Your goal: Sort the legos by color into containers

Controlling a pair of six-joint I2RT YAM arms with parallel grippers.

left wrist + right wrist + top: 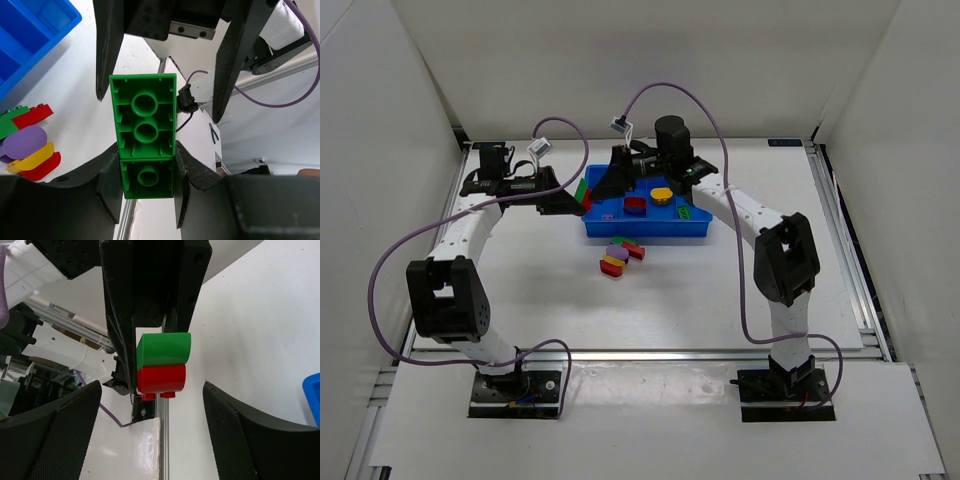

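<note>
left gripper (147, 169) clamped on glossy green brick (145, 120), hollow underside with round tubes showing, smooth red piece (161, 378) stuck to it, held by left end of blue tray (660, 233). right gripper (152, 405) wide open, mesh-textured pads (55, 435), empty.

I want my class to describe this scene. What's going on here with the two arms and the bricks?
The left gripper is shut on a green brick, with a red block seemingly joined to it, just off the left end of the blue tray. The right gripper faces it, open and empty. Red, yellow and green pieces lie in the tray; a small pile sits on the table in front.
</note>
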